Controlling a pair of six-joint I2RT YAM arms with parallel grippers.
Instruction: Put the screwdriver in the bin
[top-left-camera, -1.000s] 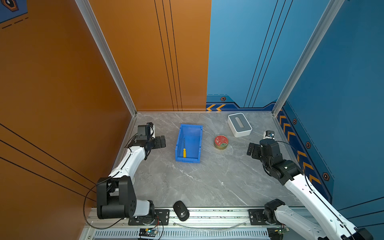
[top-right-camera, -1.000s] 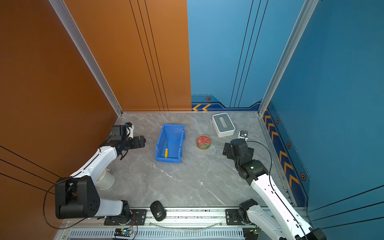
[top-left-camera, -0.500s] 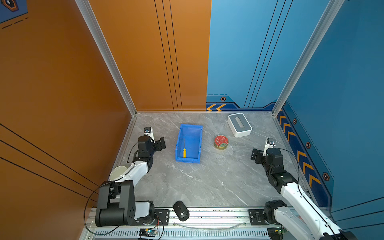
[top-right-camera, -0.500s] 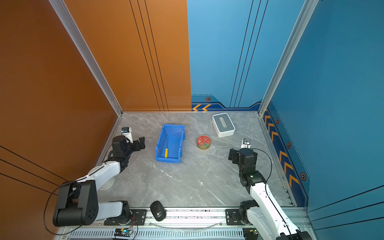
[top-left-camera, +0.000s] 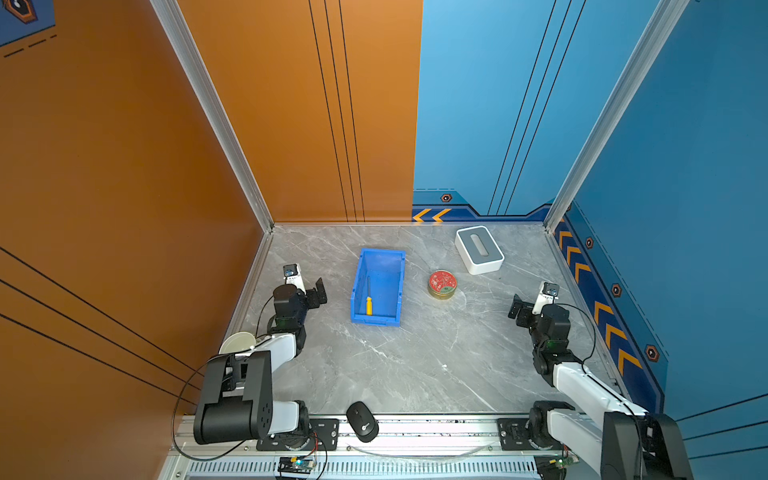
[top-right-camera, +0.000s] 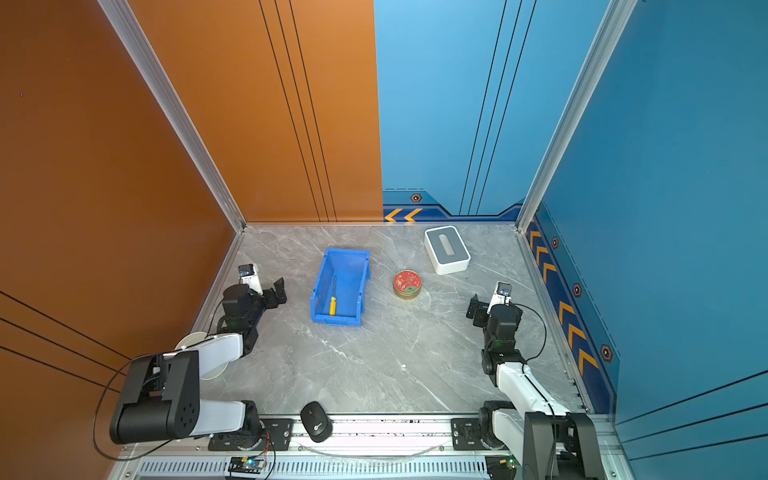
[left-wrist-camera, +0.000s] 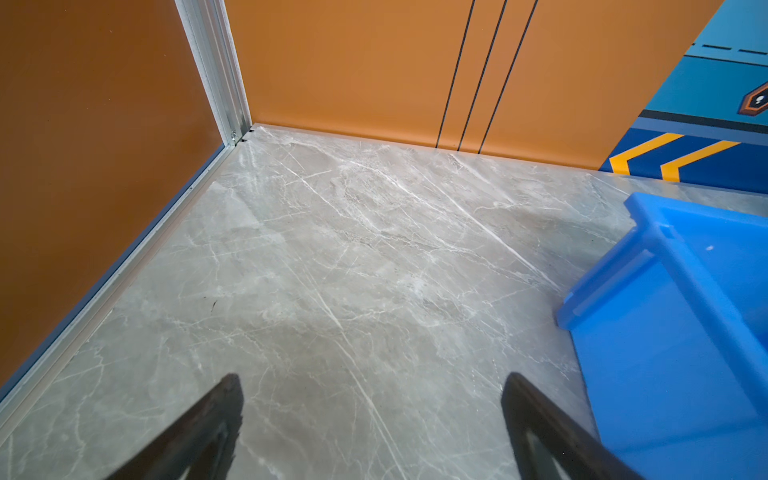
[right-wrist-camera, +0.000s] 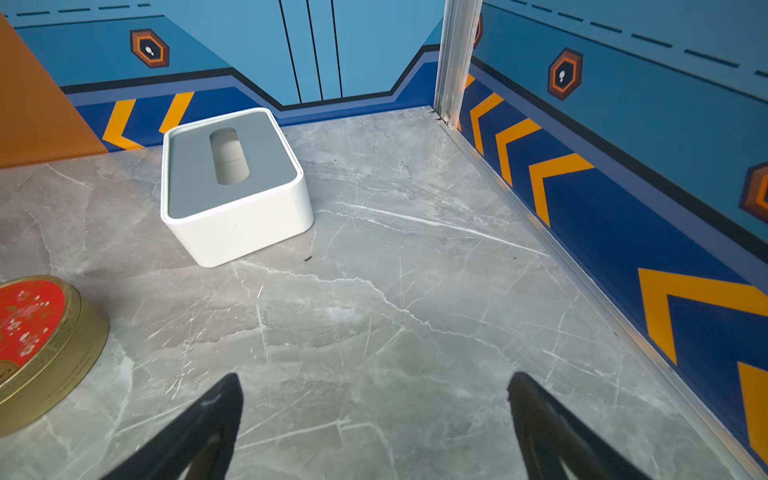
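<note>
Screwdriver: you find the screwdriver (top-left-camera: 368, 302) lying flat on the floor of the bin (top-left-camera: 388, 278), yellow handle at the near end and shaft pointing far. It lies exactly as it did a second ago.
Bin: it stands left of centre on the table (top-left-camera: 415, 365), unmoved, and nothing touches it.
Left arm: it has folded down and drawn back toward the near edge. The left gripper (left-wrist-camera: 372, 399) now sits low over bare table, just left of the bin and clear of its wall.
Left fingers: spread wide, nothing between them.
Right arm: it has pulled back too, to the near right. The right gripper (right-wrist-camera: 374, 395) is over bare table well apart from the bin, with the red tin (right-wrist-camera: 37, 332) to its left and the white box (right-wrist-camera: 232, 187) beyond it.
Right fingers: wide apart and empty.
Meaning for you: the placing looks finished. Only the arms have moved, and both seem to be heading to rest, so nothing is left to grasp.
</note>
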